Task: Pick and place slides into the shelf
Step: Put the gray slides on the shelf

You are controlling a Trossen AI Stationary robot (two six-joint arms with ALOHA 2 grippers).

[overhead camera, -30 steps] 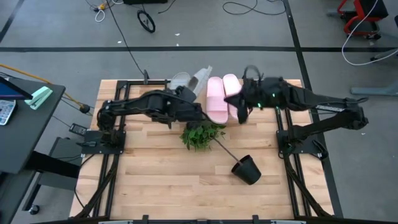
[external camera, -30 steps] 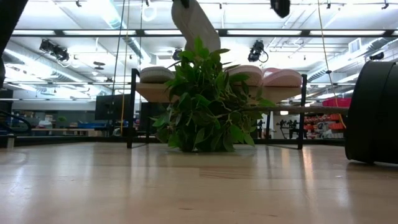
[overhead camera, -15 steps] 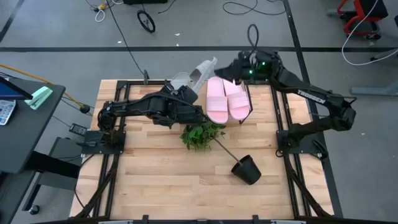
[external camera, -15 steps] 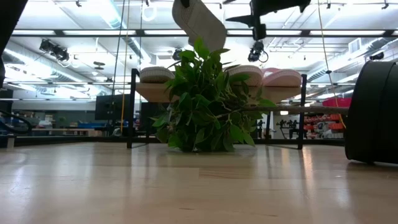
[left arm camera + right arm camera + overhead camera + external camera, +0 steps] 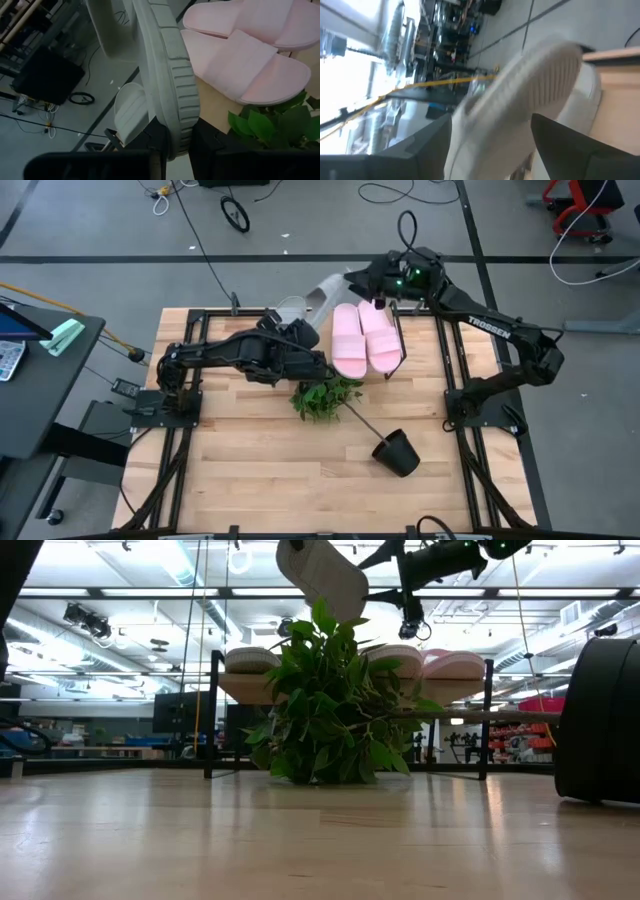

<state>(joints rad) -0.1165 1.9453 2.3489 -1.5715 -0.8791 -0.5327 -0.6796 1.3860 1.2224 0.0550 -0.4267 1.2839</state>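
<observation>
My left gripper (image 5: 302, 338) is shut on a light grey slide (image 5: 326, 292) raised over the shelf (image 5: 212, 720). My right gripper (image 5: 354, 280) is open at that slide's far end (image 5: 540, 85), a finger on each side; I cannot tell whether it touches. Two pale pink slides (image 5: 348, 340) (image 5: 381, 336) lie side by side, soles down, on the shelf's plank (image 5: 215, 105). A second grey slide (image 5: 288, 308) lies on the shelf's left part. My left gripper pinches the grey slide's near end (image 5: 172, 131) between its two fingers (image 5: 204, 142), one on each flat face of the sole, the ribbed side edge showing between them. The slide sticks out beyond the fingers, slanting up toward the far edge, clear of the shelf.
A green leafy plant (image 5: 324, 395) lies just in front of the shelf, its stem running to a tipped black pot (image 5: 397, 452) nearer the front. Bare wooden tabletop (image 5: 250, 460) spreads to the front left. Beyond the far edge is open floor with cables.
My right gripper has swung from over the right pink slide toward the far edge and leftward, rolling as it went, up to the raised grey slide's far end. The pink slide stays on the shelf. My left gripper has rolled in place, turning the grey slide about.
</observation>
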